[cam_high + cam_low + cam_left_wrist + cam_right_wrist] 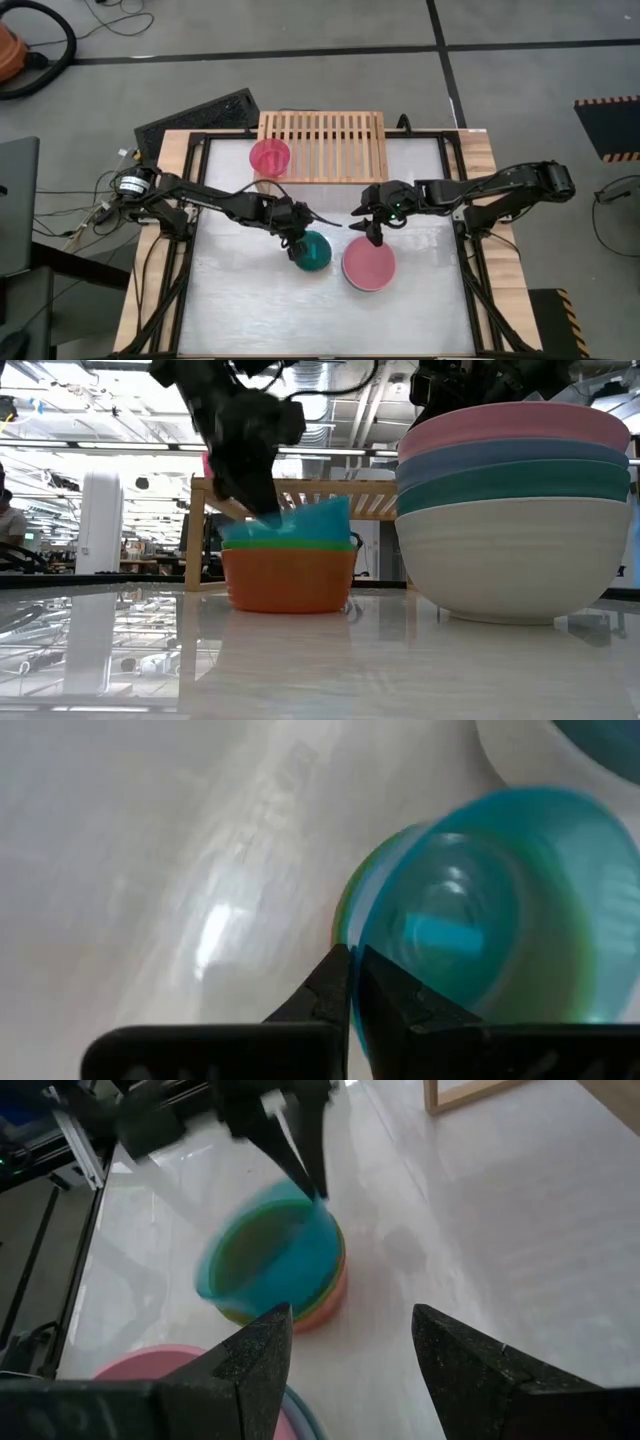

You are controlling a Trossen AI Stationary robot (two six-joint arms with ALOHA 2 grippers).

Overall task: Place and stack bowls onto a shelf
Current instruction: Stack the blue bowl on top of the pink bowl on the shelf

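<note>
High view: you have the left gripper [296, 238] near the middle of the table [230, 300], clenched on the rim of the cyan bowl [312, 250]. The right gripper [373, 234] hovers just beside it, over the far edge of the pink bowl [369, 265]. A magenta bowl [269, 157] sits on the left end of the shelf [325, 145], which stands at the table's far edge.

Low view: you see the cyan bowl [300, 520] tilted, riding in a small stack above a green bowl [290, 544] and an orange bowl [288, 579]. To the right stands the large stack: pink [515, 425] on top, then blue [510, 457], teal [515, 485] and white [505, 560].

Left wrist view: your fingers [335, 990] are pinched together on the cyan rim [500, 910].

Right wrist view: this gripper's jaws are released, spread wide, with the small stack [275, 1260] ahead of them and the pink rim [150, 1365] close below.
</note>
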